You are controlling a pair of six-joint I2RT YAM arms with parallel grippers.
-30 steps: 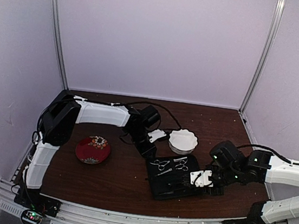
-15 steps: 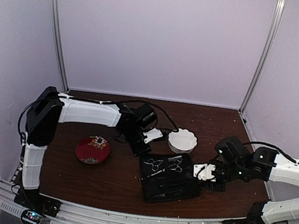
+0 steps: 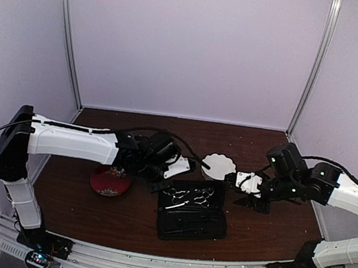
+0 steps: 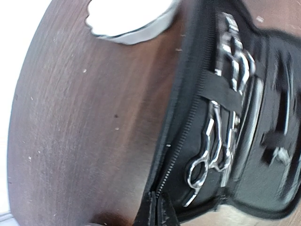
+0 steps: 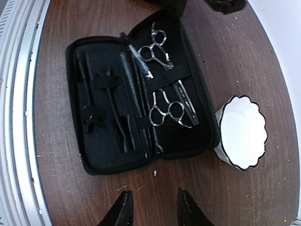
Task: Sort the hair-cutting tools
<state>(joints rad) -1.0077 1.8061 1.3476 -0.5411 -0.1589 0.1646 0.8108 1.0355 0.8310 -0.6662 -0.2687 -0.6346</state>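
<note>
The zip case (image 5: 94,155) lies open on the tabletop (image 3: 122,222), about midway between the left and right edges and closer to the near edge than to the far one. Its long sides run roughly parallel to the near edge.

The two silver scissors (image 5: 168,113) sit in the far half of the case, under an elastic strap (image 5: 171,73). Their long axes follow the case's long side. They appear to lie head to tail, with one pair of finger rings toward each end. The thin black sticks (image 5: 112,110) occupy the near half and run the same way.

The left claw (image 4: 154,212) is closed at the far-left corner of the case. It appears to pinch the zip edge there. It is the claw nearer the scissors, but it is not free.

The right claw (image 5: 155,209) is open and holds nothing. It hangs above the bare tabletop beyond the right end of the case, beside the white bowl (image 5: 242,132). From this claw the scissors lie to the left and slightly toward the near edge.

A grasp from the right probably calls for jaws set across the scissors' long axis, and for clearance from the strap. The red plate (image 3: 96,183) stands left of the case, near the left edge.
</note>
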